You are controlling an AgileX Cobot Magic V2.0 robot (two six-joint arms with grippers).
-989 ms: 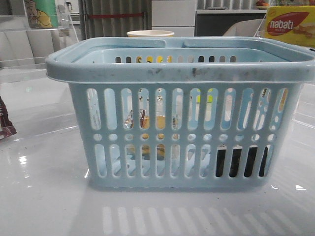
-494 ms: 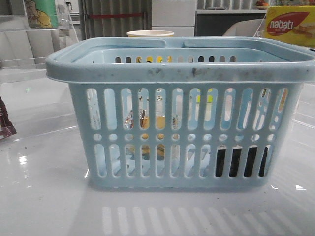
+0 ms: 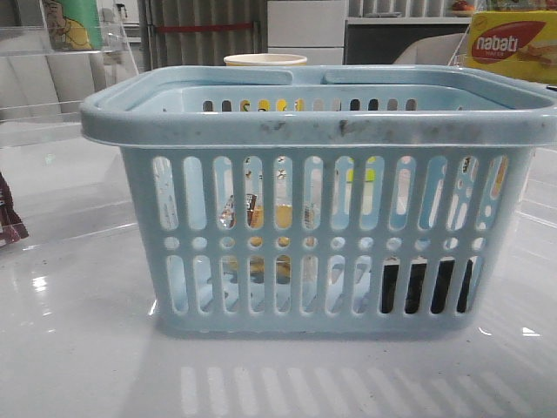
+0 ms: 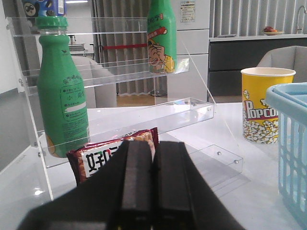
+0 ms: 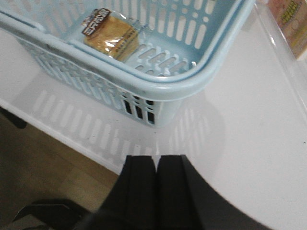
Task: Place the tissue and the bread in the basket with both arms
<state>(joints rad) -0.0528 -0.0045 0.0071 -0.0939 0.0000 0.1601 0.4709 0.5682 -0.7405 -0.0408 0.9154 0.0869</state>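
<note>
The pale blue basket (image 3: 322,126) stands in the middle of the table. Inside it, the bread (image 5: 111,33) lies in its clear bag with the dark label on the basket floor. The black tissue (image 3: 426,287) sits low in the basket's near right corner and shows as dark through the slots. My right gripper (image 5: 156,157) is shut with nothing in it, outside the basket (image 5: 192,79) near that corner, over the table edge. Off to the basket's left my left gripper (image 4: 154,143) is also shut and holds nothing, with the basket wall (image 4: 292,139) only at the right edge of its view. Neither gripper shows in the front view.
A maroon snack wrapper (image 4: 103,153) lies just beyond the left fingertips, under a clear acrylic shelf (image 4: 144,76) holding a green bottle (image 4: 62,96). A yellow popcorn cup (image 4: 261,103) stands behind the basket. A nabati box (image 3: 513,43) is at the back right.
</note>
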